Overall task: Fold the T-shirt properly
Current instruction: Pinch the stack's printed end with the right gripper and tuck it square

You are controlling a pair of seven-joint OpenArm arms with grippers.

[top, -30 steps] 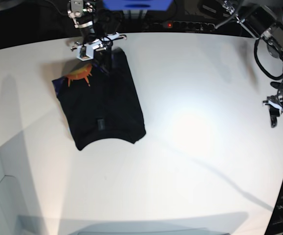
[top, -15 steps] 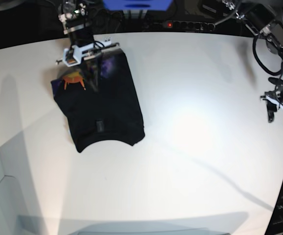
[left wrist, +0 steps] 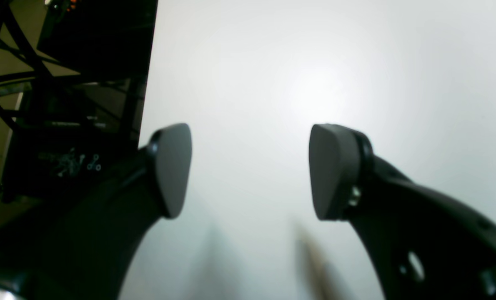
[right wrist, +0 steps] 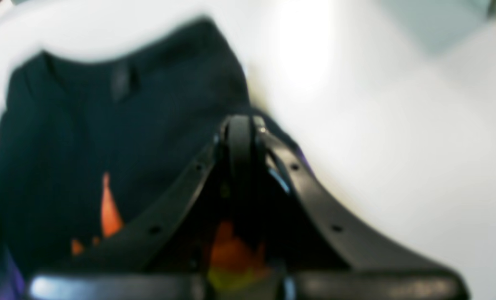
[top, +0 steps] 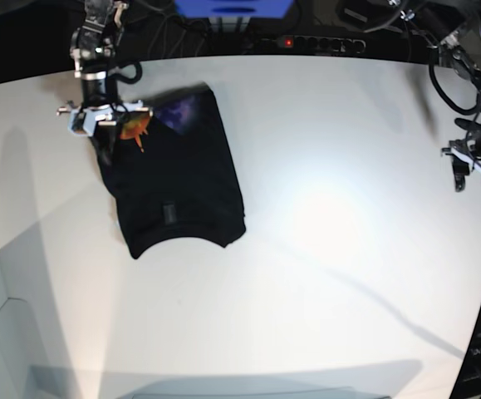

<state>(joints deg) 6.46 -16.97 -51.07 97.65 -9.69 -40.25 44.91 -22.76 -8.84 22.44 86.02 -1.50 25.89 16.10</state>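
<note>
From my remote station I see the black short-sleeved cloth T-shirt lying folded into a rough rectangle on the far left part of the white bench, its orange sun print and a purple-blue patch showing at the far edge. My right pincer sits at the shirt's far left corner with its jaws pressed together, empty, over that black cloth, orange print visible just beneath it in the wrist view. My left pincer hangs over bare bench near the right edge, well apart from the shirt, jaws spread wide and holding nothing.
</note>
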